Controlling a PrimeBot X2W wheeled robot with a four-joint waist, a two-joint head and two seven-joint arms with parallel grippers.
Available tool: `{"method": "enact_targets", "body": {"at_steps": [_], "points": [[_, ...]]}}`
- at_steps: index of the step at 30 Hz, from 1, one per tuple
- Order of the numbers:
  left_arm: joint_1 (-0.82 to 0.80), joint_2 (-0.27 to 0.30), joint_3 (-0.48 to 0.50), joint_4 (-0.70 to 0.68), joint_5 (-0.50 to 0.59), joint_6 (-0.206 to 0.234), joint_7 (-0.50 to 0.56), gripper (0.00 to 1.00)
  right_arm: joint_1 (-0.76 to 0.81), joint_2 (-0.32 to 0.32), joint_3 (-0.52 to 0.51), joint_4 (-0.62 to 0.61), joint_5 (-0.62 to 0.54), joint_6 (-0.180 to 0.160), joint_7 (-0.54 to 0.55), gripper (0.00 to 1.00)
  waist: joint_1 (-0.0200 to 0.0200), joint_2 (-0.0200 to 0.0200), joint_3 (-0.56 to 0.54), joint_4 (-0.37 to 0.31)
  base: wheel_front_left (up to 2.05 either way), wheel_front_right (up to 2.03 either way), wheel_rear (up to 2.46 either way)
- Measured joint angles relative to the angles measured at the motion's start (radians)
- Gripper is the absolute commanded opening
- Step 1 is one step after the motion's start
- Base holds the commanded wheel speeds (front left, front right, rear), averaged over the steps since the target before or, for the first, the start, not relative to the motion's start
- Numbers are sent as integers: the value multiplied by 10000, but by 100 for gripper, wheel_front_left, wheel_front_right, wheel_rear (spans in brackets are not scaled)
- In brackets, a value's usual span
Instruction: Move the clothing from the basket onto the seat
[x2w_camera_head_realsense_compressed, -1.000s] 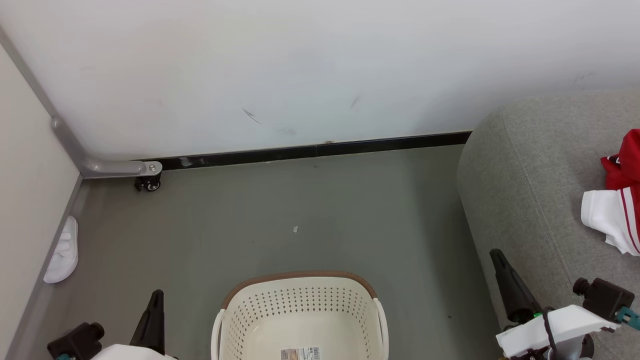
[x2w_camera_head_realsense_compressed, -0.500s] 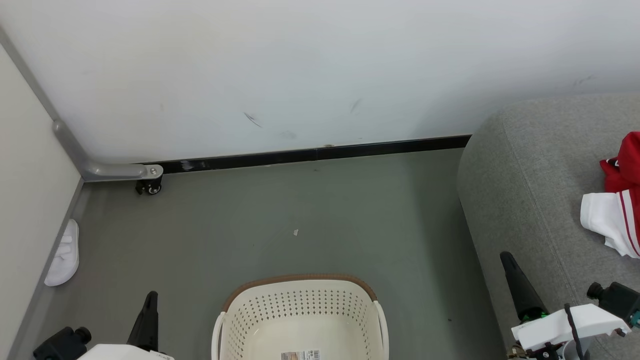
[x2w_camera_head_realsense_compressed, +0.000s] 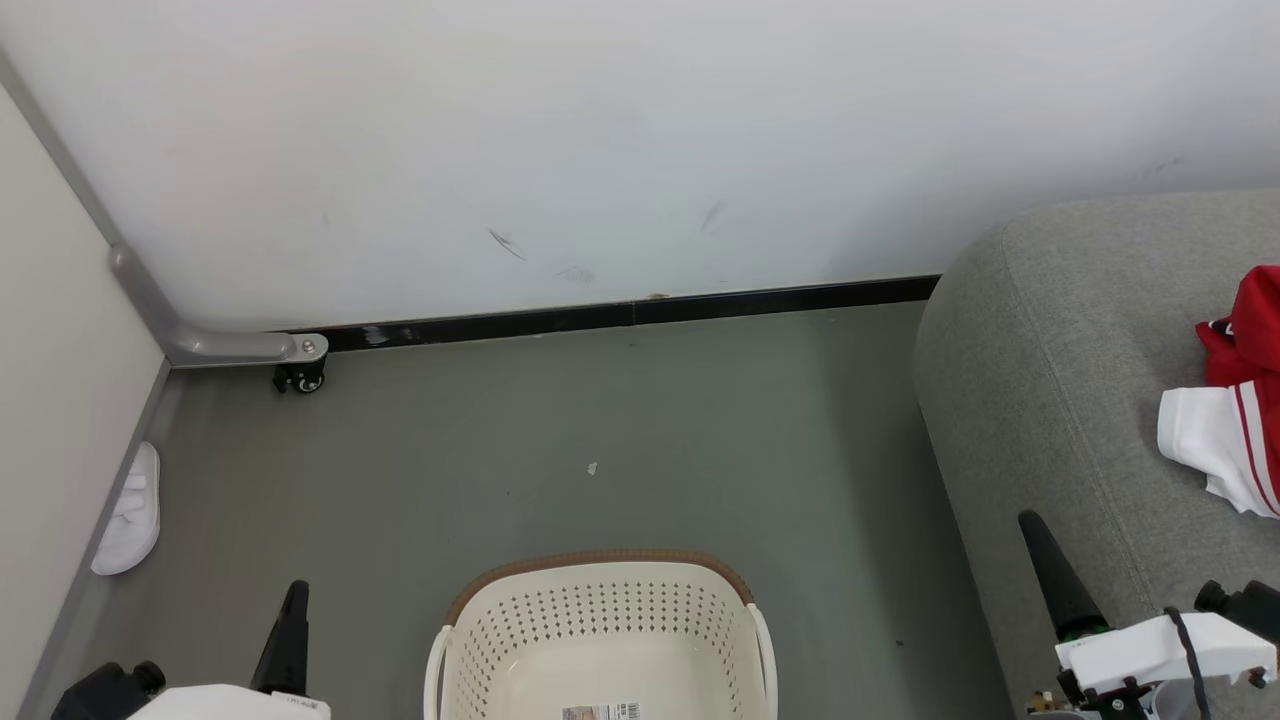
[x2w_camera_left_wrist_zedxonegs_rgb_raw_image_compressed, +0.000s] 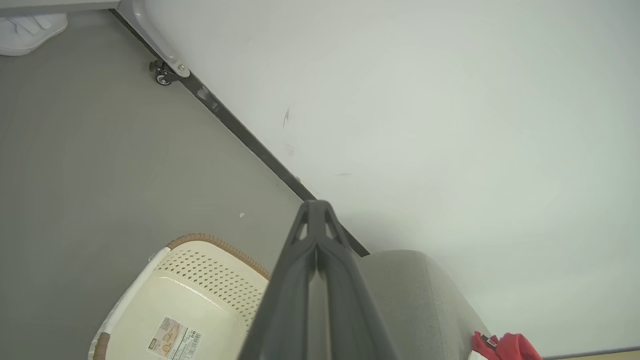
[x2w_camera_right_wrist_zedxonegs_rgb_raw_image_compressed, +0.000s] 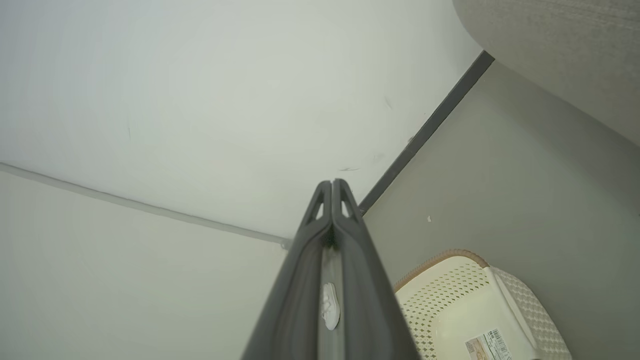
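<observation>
The cream-white perforated plastic laundry basket (x2w_camera_head_realsense_compressed: 600, 600) with brown rim trim is seen standing on the grey floor (x2w_camera_head_realsense_compressed: 600, 420) at the bottom centre of the head view. Its bare bottom carries a paper label (x2w_camera_head_realsense_compressed: 600, 711). The red sports clothing with white panels and stripes (x2w_camera_head_realsense_compressed: 1225, 430) is found lying crumpled on the large light-grey woven-fabric seat (x2w_camera_head_realsense_compressed: 1050, 380) at the right, well apart from the basket. The left gripper (x2w_camera_head_realsense_compressed: 295, 600) is held above the floor just left of the basket, and its two dark fingers are pressed together tip to tip, as is shown plainly in the left wrist view. The right gripper (x2w_camera_head_realsense_compressed: 1032, 530) is shown against the seat's rounded edge, likewise closed, near the clothing but not touching it. A small white slipper (x2w_camera_head_realsense_compressed: 130, 515) is seen on the floor by the left wall, and a black caster wheel (x2w_camera_head_realsense_compressed: 298, 380) at the dark baseboard (x2w_camera_head_realsense_compressed: 700, 300).
</observation>
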Motion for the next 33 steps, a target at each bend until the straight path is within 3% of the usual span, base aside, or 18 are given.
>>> {"method": "enact_targets", "body": {"at_steps": [11, 33], "points": [[-174, -79, 213, 27, -1198, -173, 343, 0, -31, -6, -125, 224, 1388, 0, 307, 0, -41, 0, 37, 2, 0, 0, 0], [-383, -140, 704, 48, -3952, -439, 1110, 0, -268, -12, -619, 583, 4560, -2, 938, 0, -49, 0, -3, 7, 0, 0, 0]]}}
